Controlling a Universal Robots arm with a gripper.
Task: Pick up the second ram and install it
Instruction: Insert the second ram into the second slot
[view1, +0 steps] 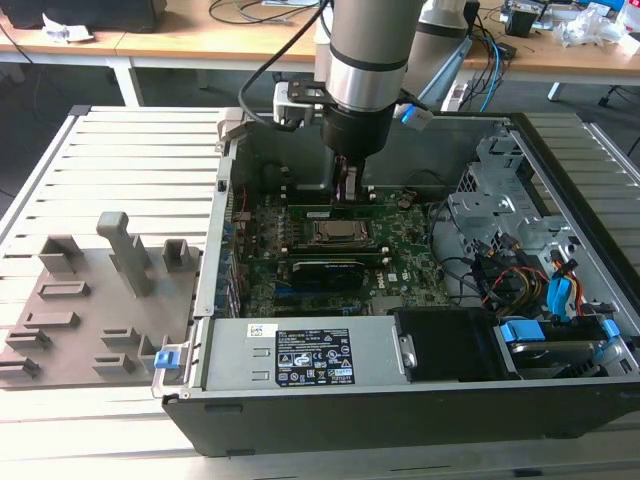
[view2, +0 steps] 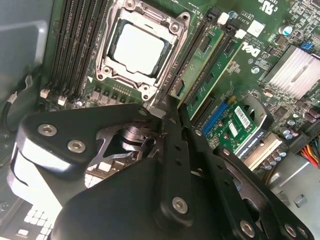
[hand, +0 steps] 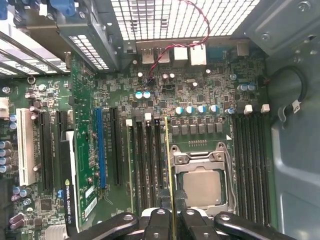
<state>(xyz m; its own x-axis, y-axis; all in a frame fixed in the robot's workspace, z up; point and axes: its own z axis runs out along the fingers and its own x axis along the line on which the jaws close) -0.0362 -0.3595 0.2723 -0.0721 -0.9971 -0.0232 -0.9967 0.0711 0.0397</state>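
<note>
My gripper (view1: 348, 192) reaches down into the open computer case (view1: 420, 405), just in front of the CPU socket (view1: 338, 233). It is shut on the second ram (hand: 169, 165), a thin green stick seen edge-on in the first wrist view. The ram runs out from the fingertips along the memory slot closest to the CPU socket (hand: 200, 185). In the second wrist view the ram (view2: 200, 60) shows its green face and dark chips, stretching from the gripper (view2: 172, 107) toward the white slot clips (view2: 223, 18). Whether it is fully seated cannot be told.
A black graphics card (view1: 325, 270) lies in front of the socket. The power supply (view1: 300, 355), a metal drive cage (view1: 500, 200) and loose cables (view1: 520, 280) crowd the case. A grey fixture plate (view1: 90, 300) sits at the exterior view's left.
</note>
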